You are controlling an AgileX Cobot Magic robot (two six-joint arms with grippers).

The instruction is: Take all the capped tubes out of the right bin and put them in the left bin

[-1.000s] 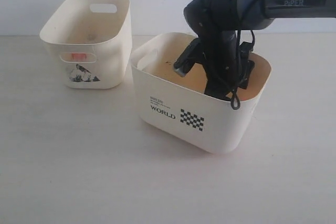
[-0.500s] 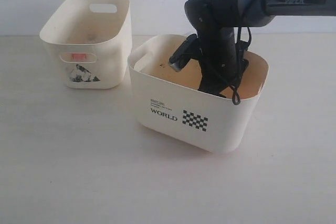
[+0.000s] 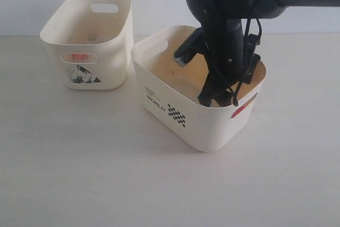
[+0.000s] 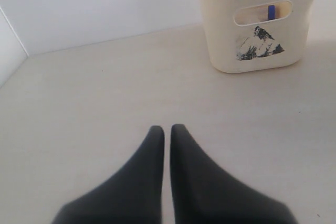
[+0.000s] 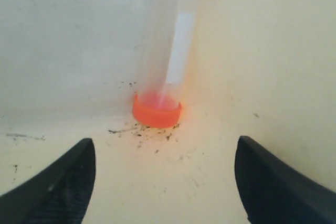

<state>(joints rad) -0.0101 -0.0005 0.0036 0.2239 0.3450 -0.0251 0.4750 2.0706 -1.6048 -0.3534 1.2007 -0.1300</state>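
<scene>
Exterior and 2 wrist views of a pale tabletop [image 3: 79, 174] carrying 2 bins. The narrower, taller cream plastic left bin [image 3: 87, 35], with slot handles and a small dark picture, stands upright at the far left. The wide cream plastic right bin [image 3: 180, 110], printed "WORLD" beside a checkered patch, stands just beside it, apart from it.

The dark right arm [image 3: 228, 30] reaches down into the right bin. The right gripper [image 5: 164, 141] hangs just above the bin floor with its 2 fingers [image 5: 52, 182] spread wide and gripping nothing.

Between and beyond them stands 1 small clear plastic tube with an orange-red screw cap [image 5: 156, 109]. Its cap is down on the floor, and its body leans up into an inner corner of the bin. Dark specks [image 5: 126, 129] lie around the cap.

In the exterior view, orange-red colour shows through the cut-out handle [image 3: 243, 108] in that bin's near-right wall.

The left gripper [image 4: 167, 129] hovers over bare table, well apart from the left bin, its 2 black fingers pressed almost together and holding nothing. A small blue piece [image 4: 271, 12] shows through the left bin's slot; what it is cannot be told.
</scene>
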